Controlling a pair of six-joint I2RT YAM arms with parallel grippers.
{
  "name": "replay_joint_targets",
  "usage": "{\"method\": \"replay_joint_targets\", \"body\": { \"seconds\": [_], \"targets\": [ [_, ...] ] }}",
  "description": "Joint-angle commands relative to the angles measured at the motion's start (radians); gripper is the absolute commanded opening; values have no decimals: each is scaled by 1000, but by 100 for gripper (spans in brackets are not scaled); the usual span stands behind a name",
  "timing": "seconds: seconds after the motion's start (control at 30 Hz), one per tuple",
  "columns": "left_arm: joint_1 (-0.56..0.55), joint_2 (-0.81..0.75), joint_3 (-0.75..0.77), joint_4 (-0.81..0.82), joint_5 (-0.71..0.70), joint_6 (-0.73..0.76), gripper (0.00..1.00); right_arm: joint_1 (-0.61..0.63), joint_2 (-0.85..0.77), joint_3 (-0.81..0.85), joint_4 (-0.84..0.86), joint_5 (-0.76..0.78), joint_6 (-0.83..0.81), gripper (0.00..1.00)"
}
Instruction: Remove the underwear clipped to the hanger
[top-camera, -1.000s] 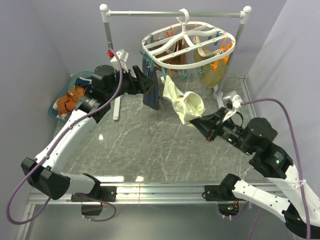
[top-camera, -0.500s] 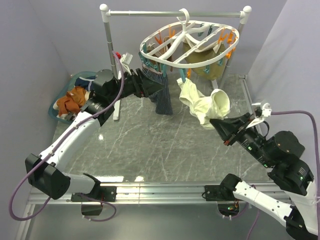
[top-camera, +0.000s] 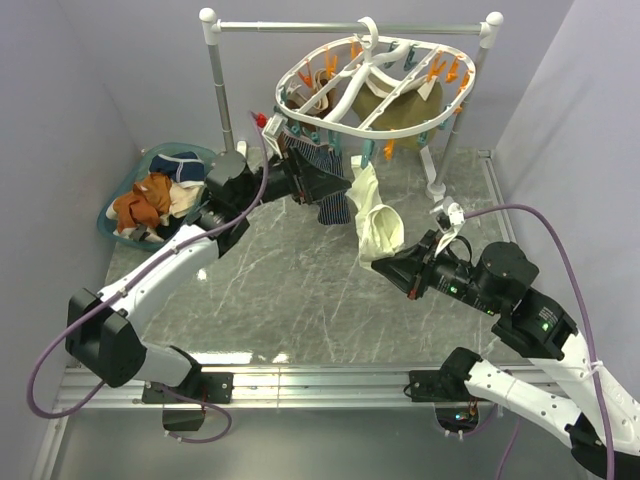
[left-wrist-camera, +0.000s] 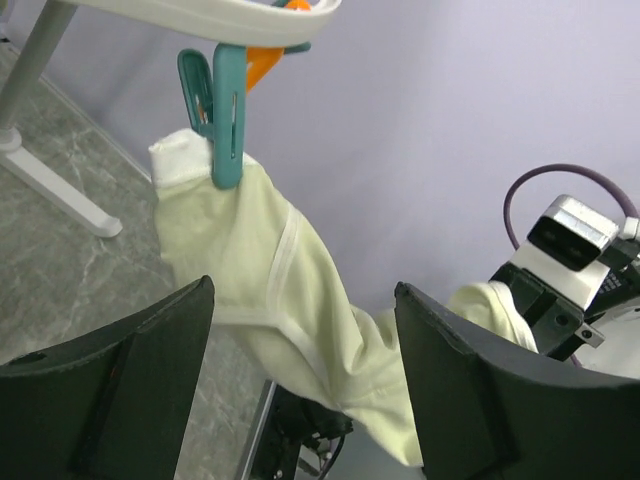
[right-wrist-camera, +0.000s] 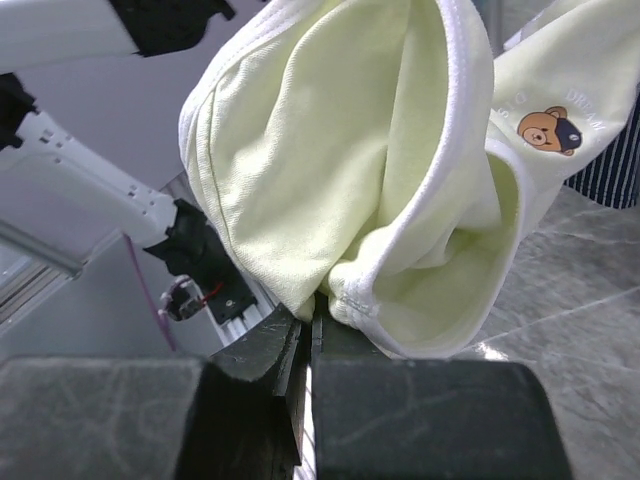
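While the marble tabletop (top-camera: 280, 290) fills the floor of your top view, the metal rail stand (top-camera: 345, 26) spans its far edge, and the white oval hanger (top-camera: 352, 127) hooks over that rail, tilted, its low side toward the left. A tan brief (top-camera: 400, 110) hangs under the hanger's right half, and a dark striped brief (top-camera: 335, 205) dangles from its low left rim. Over in the far left corner a blue basket (top-camera: 170, 153) holds a heap of small garments.

Now your arms. Your right gripper (top-camera: 392, 272) sits over the middle of the table, a little toward the right edge, fingers pressed together on the bottom fold of the pale yellow brief (top-camera: 375, 225). That's a firm pinch in the right wrist view. Your left gripper (top-camera: 330, 183) is up beside the striped brief, just under the hanger's near rim, fingers spread wide with the yellow brief loose between them.

The yellow brief runs from your right fingers up to the rim, where a teal clothespin (left-wrist-camera: 222, 120) bites its white waistband corner. Tiny detail: a bear emblem (right-wrist-camera: 548, 130) on the front.
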Motion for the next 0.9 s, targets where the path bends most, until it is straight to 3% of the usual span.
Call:
{"method": "replay_joint_targets", "body": {
  "seconds": [0.0, 0.37, 0.73, 0.87],
  "targets": [
    [3, 36, -3, 166, 15, -69, 79, -8, 3, 17, 67, -92, 10, 0],
    [5, 197, 124, 209, -23, -37, 85, -14, 0, 42, 53, -135, 7, 0],
    [23, 334, 156, 588, 55, -355, 84, -16, -4, 45, 39, -164, 5, 0],
    [29, 368, 167, 619, 43, -419, 82, -17, -6, 46, 38, -172, 7, 0]
  ]
}}
